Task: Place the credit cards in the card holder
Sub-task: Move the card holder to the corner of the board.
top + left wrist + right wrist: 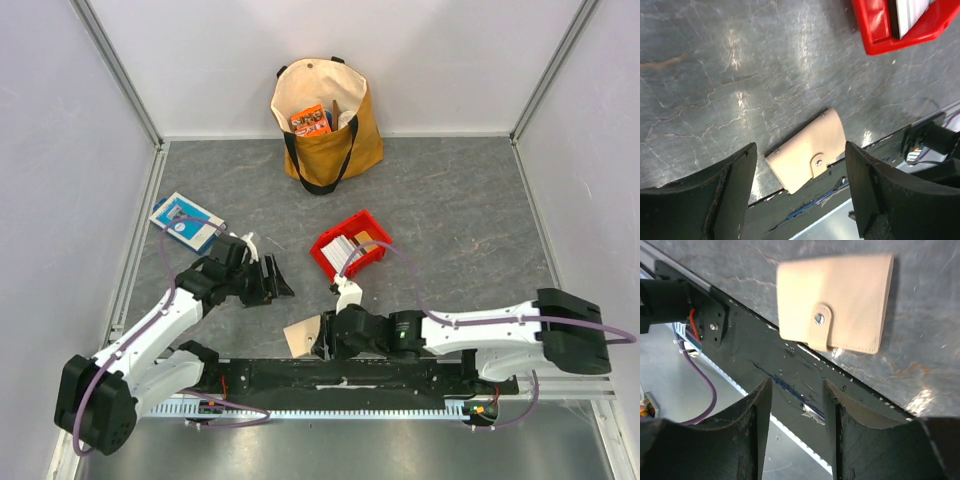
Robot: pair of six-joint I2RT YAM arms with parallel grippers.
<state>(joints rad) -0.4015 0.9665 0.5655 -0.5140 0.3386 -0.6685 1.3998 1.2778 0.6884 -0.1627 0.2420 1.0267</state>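
Note:
The beige card holder lies shut, snap tab fastened, at the table's near edge against the black rail; it also shows in the left wrist view and the right wrist view. White and grey credit cards stand in the red tray, with an orange-brown one at its far side; the left wrist view shows the cards too. My left gripper is open and empty above the holder's far side. My right gripper is open and empty just right of the holder, over the rail.
A mustard tote bag holding an orange packet stands at the back. A blue-and-white flat box lies at the left. The black rail runs along the near edge. Walls close in the table on three sides.

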